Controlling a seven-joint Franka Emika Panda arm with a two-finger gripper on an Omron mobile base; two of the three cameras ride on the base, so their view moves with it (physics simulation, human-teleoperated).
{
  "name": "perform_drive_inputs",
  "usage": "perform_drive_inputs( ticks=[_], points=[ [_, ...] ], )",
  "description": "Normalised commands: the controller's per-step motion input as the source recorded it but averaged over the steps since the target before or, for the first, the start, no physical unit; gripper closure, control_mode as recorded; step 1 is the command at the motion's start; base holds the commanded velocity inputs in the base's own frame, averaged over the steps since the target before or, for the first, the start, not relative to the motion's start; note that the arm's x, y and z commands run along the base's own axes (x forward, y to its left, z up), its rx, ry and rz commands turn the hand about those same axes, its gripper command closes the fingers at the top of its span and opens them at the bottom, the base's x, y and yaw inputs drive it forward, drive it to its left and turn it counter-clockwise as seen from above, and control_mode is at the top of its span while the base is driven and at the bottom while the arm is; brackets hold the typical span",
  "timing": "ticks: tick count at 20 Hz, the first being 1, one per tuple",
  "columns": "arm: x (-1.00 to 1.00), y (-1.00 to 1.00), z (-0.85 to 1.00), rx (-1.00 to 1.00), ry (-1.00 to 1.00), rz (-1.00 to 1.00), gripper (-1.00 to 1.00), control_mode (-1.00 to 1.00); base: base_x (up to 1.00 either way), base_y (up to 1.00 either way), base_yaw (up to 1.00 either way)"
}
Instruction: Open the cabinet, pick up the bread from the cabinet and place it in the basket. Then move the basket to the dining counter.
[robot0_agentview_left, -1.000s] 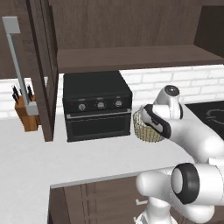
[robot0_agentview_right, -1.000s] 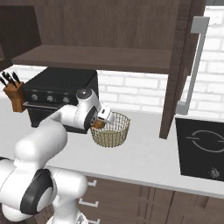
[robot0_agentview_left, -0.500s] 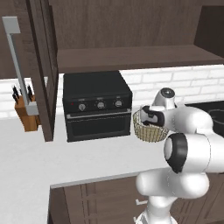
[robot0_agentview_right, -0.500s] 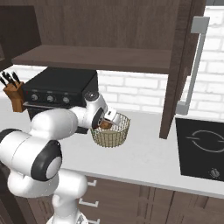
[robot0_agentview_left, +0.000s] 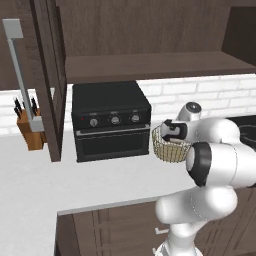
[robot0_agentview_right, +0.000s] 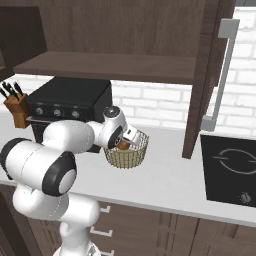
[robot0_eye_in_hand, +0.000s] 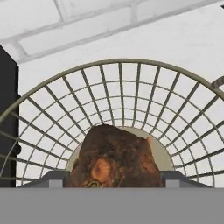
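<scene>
Held in the basket's mouth, between spread fingertips (robot0_eye_in_hand: 59, 178): the bread (robot0_eye_in_hand: 114, 157), gripper (robot0_agentview_right: 125, 142) hanging over it. Standing just beside: black oven (robot0_agentview_left: 110, 120); knife block (robot0_agentview_left: 30, 131) farther off. Jutting nearby: open cabinet (robot0_agentview_right: 207, 75) door. No readable writing.

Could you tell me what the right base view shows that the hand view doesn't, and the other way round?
Right base view alone: the open cabinet door with its silver handle, the black oven, the knife block and the hob. Hand view alone: the bread's lumpy brown surface up close, between the gripper fingertips. Both: the basket with the bread held in its mouth, by the white brick wall.
</scene>
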Motion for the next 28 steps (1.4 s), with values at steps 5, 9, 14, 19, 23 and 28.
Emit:
perform_drive_inputs(
  ticks=[5,9,14,19,23,28],
  points=[
    [0.18,0.00,-0.16,0.02,0.00,0.00,1.00,-1.00,0.00,0.00,0.00],
    [0.33,0.00,0.00,0.00,0.00,0.00,1.00,-1.00,0.00,0.00,0.00],
    [0.21,0.00,-0.02,0.01,0.02,0.00,1.00,-1.00,0.00,0.00,0.00],
    [0.07,0.00,-0.01,0.01,0.04,0.00,1.00,-1.00,0.00,0.00,0.00],
    [0.00,0.00,-0.14,0.00,0.06,0.00,1.00,-1.00,0.00,0.00,0.00],
    [0.01,0.00,-0.28,0.00,0.03,0.00,1.00,-1.00,0.00,0.00,0.00]
  ],
)
